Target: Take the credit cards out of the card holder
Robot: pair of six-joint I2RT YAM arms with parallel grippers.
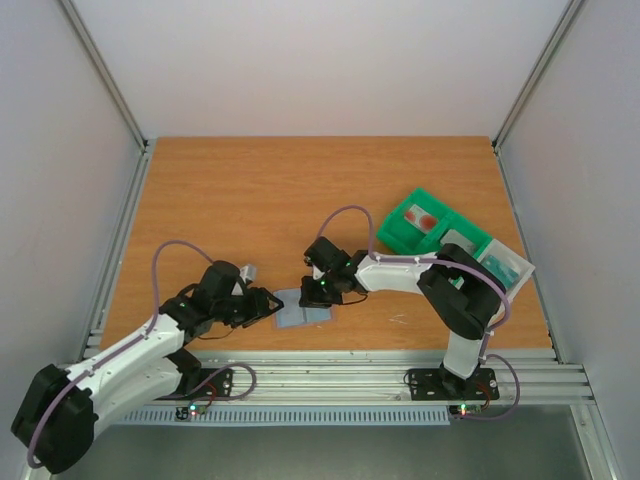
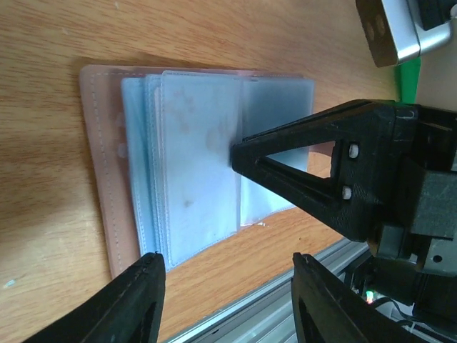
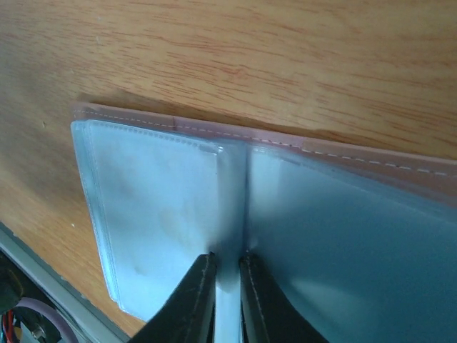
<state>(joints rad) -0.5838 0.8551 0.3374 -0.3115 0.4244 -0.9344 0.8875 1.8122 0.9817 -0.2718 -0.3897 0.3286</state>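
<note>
The card holder [image 1: 303,310] lies open on the table near the front edge, its pale blue sleeves [image 2: 193,164] fanned over a pinkish cover. My right gripper [image 3: 228,259] is shut on one thin upright sleeve of the holder [image 3: 150,207] at the fold. It reaches in from the right [image 1: 318,292]. My left gripper [image 2: 227,264] stands part open at the holder's left edge, with nothing between its fingers [image 1: 268,305]. One credit card, white with a red round mark [image 1: 424,217], lies in the green tray. I cannot make out any card inside the sleeves.
The green compartmented tray [image 1: 402,232] stands at the back right, with a grey card [image 1: 462,243] and a pale card [image 1: 503,265] in its other sections. An aluminium rail [image 2: 285,314] runs along the table's front edge, close to the holder. Walls enclose both sides.
</note>
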